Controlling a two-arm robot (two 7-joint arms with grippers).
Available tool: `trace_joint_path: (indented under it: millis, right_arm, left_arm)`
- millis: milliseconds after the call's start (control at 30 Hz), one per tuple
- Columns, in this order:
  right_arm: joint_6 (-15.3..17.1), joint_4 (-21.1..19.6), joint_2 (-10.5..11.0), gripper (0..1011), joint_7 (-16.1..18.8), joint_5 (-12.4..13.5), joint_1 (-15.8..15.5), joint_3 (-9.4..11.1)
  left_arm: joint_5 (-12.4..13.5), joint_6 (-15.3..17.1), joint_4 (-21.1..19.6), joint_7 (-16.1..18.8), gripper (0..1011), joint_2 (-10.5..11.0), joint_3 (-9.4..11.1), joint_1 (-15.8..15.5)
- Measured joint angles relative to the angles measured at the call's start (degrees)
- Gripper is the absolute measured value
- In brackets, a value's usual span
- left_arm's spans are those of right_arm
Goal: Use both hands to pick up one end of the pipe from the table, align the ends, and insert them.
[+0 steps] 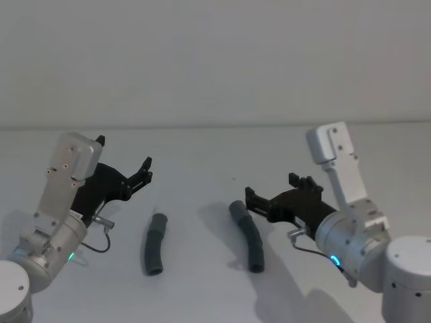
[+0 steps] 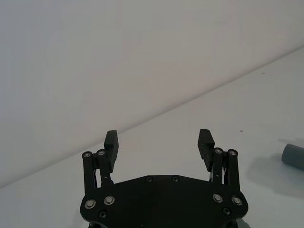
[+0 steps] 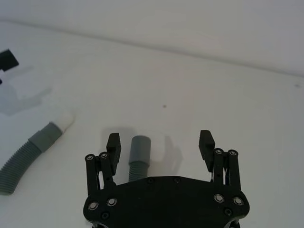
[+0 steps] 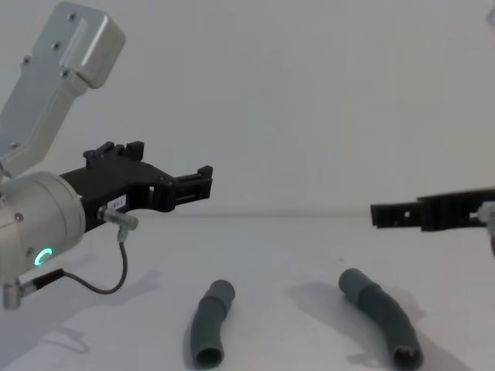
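Observation:
Two dark grey corrugated pipe pieces lie apart on the white table (image 1: 202, 145). The left piece (image 1: 155, 243) (image 4: 211, 321) has a white-tipped narrow end (image 3: 63, 120). The right piece (image 1: 248, 235) (image 4: 383, 313) has a wider cuff (image 3: 139, 151). My left gripper (image 1: 145, 171) (image 2: 158, 142) (image 4: 204, 183) hovers open above and to the left of the left piece, holding nothing. My right gripper (image 1: 249, 200) (image 3: 160, 145) (image 4: 377, 214) hovers open just above the far end of the right piece, with the cuff seen below and between its fingers, untouched.
A plain pale wall rises behind the table's far edge. White tabletop stretches between and beyond the two pieces. A cable (image 4: 100, 286) loops under the left wrist.

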Motion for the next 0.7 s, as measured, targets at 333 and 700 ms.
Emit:
trace_joint_path:
  millis: [333,700]
  right_arm:
    - [2.63,0.95,-1.74,1000,-0.87,-1.17,0.47,-2.7]
    - [3.39,2.26,-2.62,1000,-1.1,-2.3,0.38,-4.26]
  left_arm:
    - [0.0,0.0,0.0,0.0,1001,0.0,0.0,0.0]
    - [0.0,0.0,0.0,0.0,1001,0.0,0.0,0.0]
